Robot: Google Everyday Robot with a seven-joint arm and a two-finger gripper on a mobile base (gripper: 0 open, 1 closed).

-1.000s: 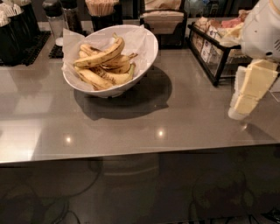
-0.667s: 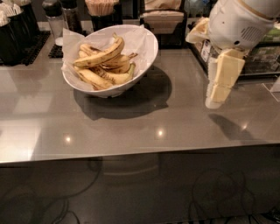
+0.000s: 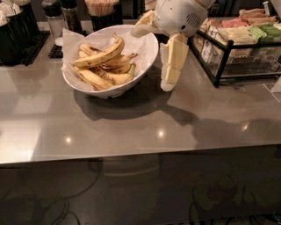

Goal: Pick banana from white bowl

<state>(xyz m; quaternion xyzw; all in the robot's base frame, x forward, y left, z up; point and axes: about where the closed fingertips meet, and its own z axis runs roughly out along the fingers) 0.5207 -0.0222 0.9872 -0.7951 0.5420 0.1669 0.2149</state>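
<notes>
The white bowl (image 3: 148, 56) stands on the grey counter at the back left, lined with crinkled white paper and holding several bananas. The banana (image 3: 99, 56), long, curved and yellow with brown speckles, lies on top of the pile, running from lower left to upper right. My gripper (image 3: 168, 82) hangs down from the white arm just to the right of the bowl, its tip well above the counter, beside the bowl's right rim. It holds nothing that I can see.
A black wire rack (image 3: 221, 52) with packets stands at the back right, close to the arm. Black containers (image 3: 17, 26), a shaker (image 3: 53, 17) and a cup of stirrers (image 3: 102, 12) line the back left. The counter's front edge (image 3: 131, 156) runs across the middle.
The arm and gripper have moved left across the counter, from the right edge to just beside the bowl's right rim. The bowl and bananas have not moved.
</notes>
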